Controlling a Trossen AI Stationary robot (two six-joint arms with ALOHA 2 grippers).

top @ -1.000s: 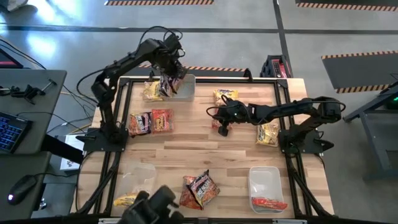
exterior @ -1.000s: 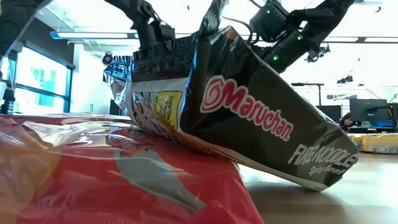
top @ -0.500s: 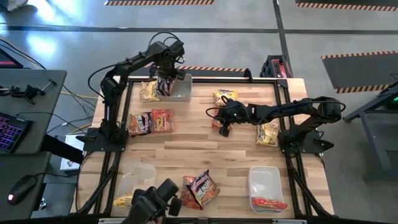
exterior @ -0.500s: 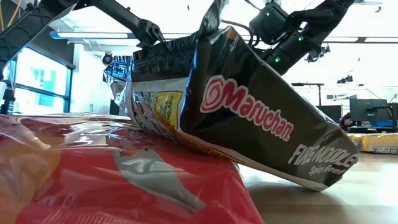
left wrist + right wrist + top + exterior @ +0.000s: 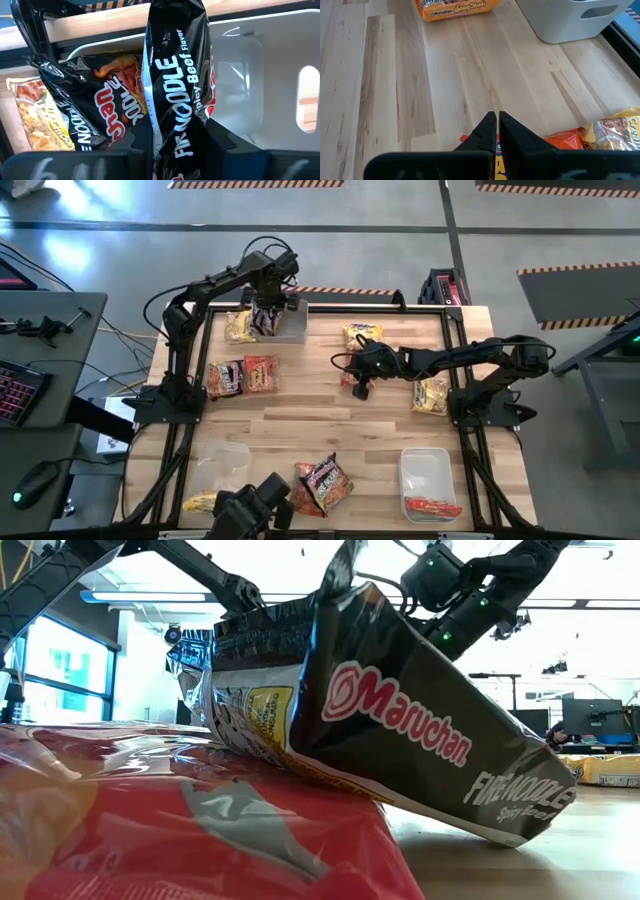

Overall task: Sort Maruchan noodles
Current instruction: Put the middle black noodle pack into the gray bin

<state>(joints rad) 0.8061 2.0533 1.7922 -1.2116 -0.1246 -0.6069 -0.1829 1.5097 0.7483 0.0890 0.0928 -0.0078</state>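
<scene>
Wooden slats make up our table point(image 5: 380, 430), with a clear bin point(image 5: 292, 322) at its far left corner and another bin point(image 5: 425, 472) near the front right. Over that far bin our left gripper point(image 5: 172, 137) has its fingers pinched on a black Fire Noodle packet point(image 5: 175, 75), hanging upright just above a second black packet point(image 5: 95, 105) already lying inside. To do this step well, we judge we should lower the packet until it sits within the walls, then let go, so it cannot tip out over the rim. Mid-table, our right gripper point(image 5: 496, 131) has its fingers pressed together right over an orange packet point(image 5: 570, 137); we cannot tell whether it has any hold on it. Other packets lie scattered: a pair at the left edge point(image 5: 243, 374), a yellow one beside the far bin point(image 5: 240, 327), two piled at the front point(image 5: 322, 483). Those two fill the low view, hiding much of the table behind.
</scene>
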